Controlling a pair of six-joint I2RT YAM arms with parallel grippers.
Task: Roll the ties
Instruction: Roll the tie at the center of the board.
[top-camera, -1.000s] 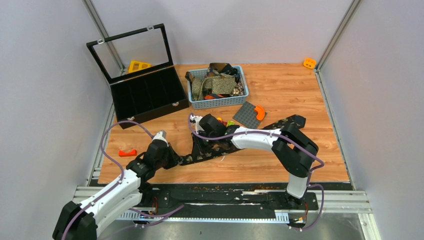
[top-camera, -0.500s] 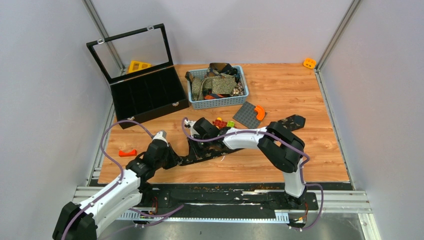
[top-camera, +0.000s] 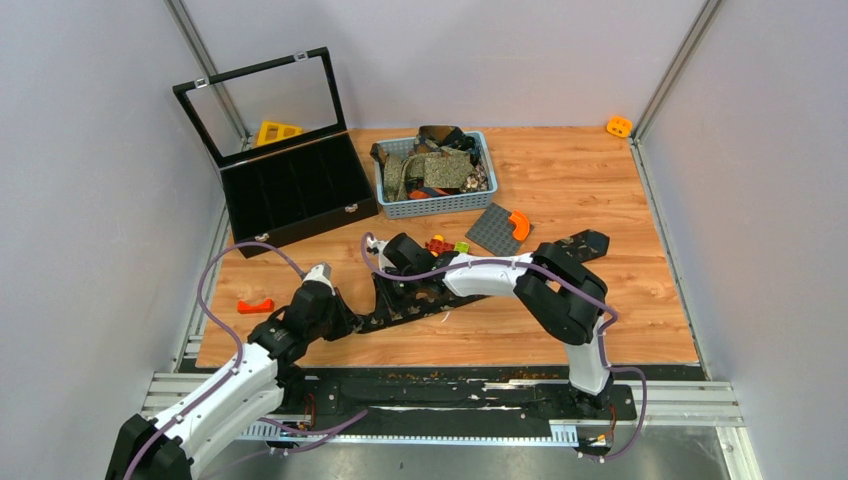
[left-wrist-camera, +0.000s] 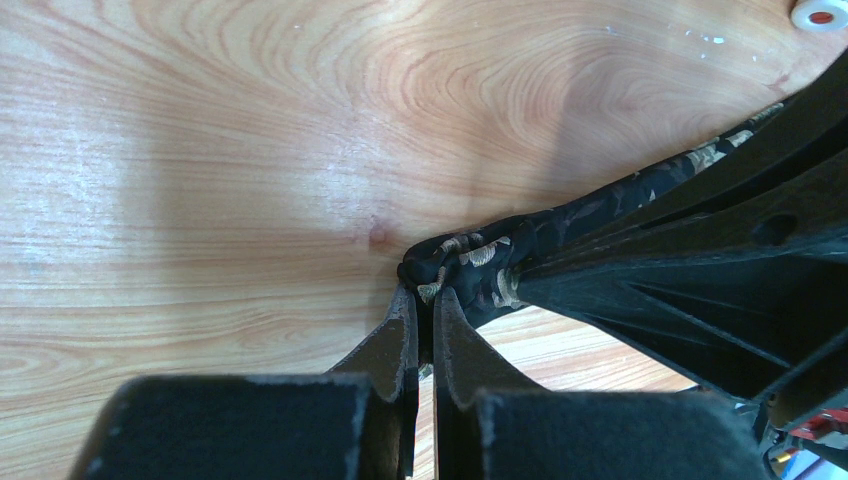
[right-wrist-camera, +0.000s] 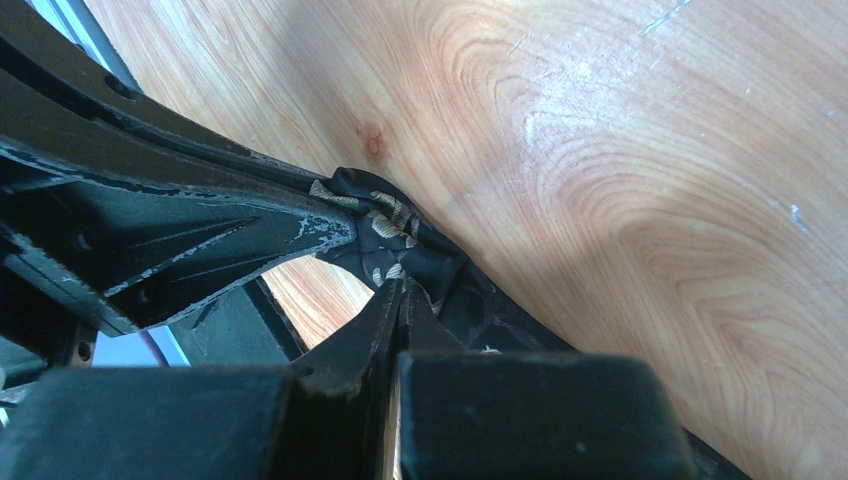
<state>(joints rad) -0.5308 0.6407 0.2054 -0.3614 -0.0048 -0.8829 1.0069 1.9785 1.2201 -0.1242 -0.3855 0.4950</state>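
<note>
Wood-grain worktop (top-camera: 600, 180) w/ one black tie (top-camera: 578, 242) laid diagonally across the middle, one end far right, the other by the left arm; more ties (top-camera: 440, 165) sit heaped in the basket (top-camera: 435, 207) at the back. Left gripper (left-wrist-camera: 420, 300) is pinched nearly closed on the bunched near tip & right gripper (right-wrist-camera: 398, 292) is likewise clamped on the fabric just beside it, so prob. the very start of the roll. Next move likely needs the tip turned over onto itself w/ the strip kept flat & taut, else the coil skews.
</note>
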